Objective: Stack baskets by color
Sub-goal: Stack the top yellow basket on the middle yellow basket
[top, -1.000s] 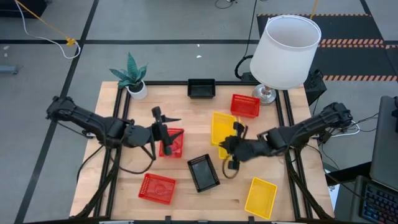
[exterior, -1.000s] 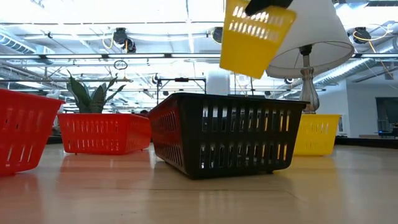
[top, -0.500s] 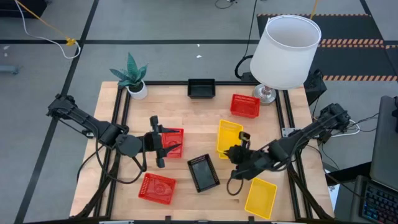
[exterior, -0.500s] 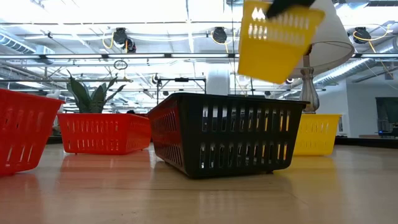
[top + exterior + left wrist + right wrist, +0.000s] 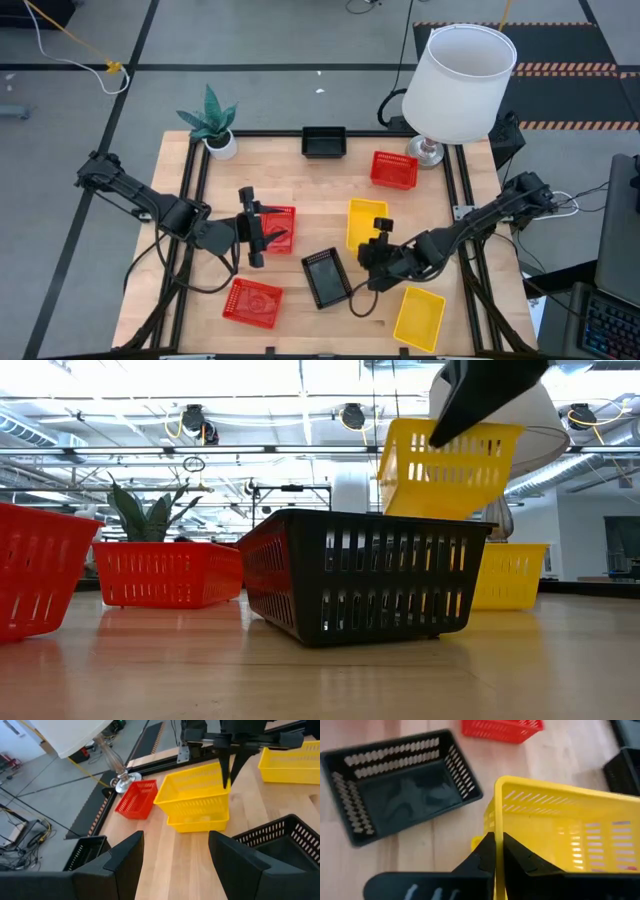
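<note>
Two grippers are working over the wooden table point(image 5: 300, 200). The right gripper point(image 5: 380, 232) is pinching the near rim of a yellow basket point(image 5: 366, 221), its fingers pressed together on the thin plastic wall — the right wrist view shows the two dark fingers point(image 5: 495, 851) meeting on that rim. In the low view this held basket point(image 5: 450, 468) is hanging tilted, clear of the table, and another yellow basket is lying directly under it, its edge point(image 5: 195, 824) showing beneath the held one in the left wrist view. Just beside the right gripper, toward the table's front edge, a black basket point(image 5: 327, 277) is sitting empty, and a further yellow basket point(image 5: 420, 317) is lying near the gripper's arm at the front right.

The left gripper point(image 5: 262, 229) is hovering with its fingers spread wide apart, gripping nothing. A red basket point(image 5: 280, 228) is lying well below its fingertips, and a second red basket point(image 5: 252, 302) is resting below it near the front edge. Well beyond both grippers — at the back of the table — a third red basket point(image 5: 394, 169) and another black basket point(image 5: 324, 142) are sitting.
</note>
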`<control>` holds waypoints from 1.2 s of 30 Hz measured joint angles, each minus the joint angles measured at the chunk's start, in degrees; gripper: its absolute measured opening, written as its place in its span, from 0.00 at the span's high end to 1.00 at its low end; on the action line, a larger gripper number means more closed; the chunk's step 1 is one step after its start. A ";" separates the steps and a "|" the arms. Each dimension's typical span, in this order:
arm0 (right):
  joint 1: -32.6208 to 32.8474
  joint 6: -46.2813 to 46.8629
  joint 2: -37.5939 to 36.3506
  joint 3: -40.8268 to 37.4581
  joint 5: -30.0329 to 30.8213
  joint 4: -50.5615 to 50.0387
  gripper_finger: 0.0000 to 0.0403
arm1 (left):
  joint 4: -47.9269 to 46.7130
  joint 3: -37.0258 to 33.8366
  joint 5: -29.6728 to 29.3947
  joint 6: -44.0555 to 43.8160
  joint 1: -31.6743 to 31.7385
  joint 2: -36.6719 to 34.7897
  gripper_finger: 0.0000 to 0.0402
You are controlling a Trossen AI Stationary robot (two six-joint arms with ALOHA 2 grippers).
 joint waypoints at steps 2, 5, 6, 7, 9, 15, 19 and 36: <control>0.02 -0.44 -0.08 0.00 -0.40 -0.07 0.98 | 0.01 0.00 -0.01 0.01 0.02 0.00 0.44; 0.32 -0.97 -0.04 -0.69 -0.41 -0.38 0.98 | 0.00 0.00 -0.01 0.33 0.04 0.00 0.44; 0.35 -1.44 -0.02 -1.22 -0.43 -0.49 0.98 | -0.03 0.00 -0.01 0.32 0.04 0.00 0.44; 0.35 -1.84 0.00 -1.74 -0.43 -0.51 0.98 | -0.12 0.00 -0.01 0.31 0.04 0.00 0.44; 0.37 -1.91 -0.02 -2.71 -0.45 -0.53 0.98 | -0.37 0.00 -0.01 0.31 0.04 0.00 0.44; -0.04 -1.26 -0.02 -3.29 -0.40 -0.46 0.97 | -0.45 0.00 -0.01 0.46 0.04 0.00 0.44; -0.11 -0.97 -0.02 -3.30 -0.32 -0.49 0.97 | -0.46 0.00 -0.01 0.63 0.04 0.00 0.44; -1.25 -2.19 -0.02 -7.76 -0.40 3.68 0.97 | -0.46 0.00 -0.02 0.75 0.04 0.00 0.44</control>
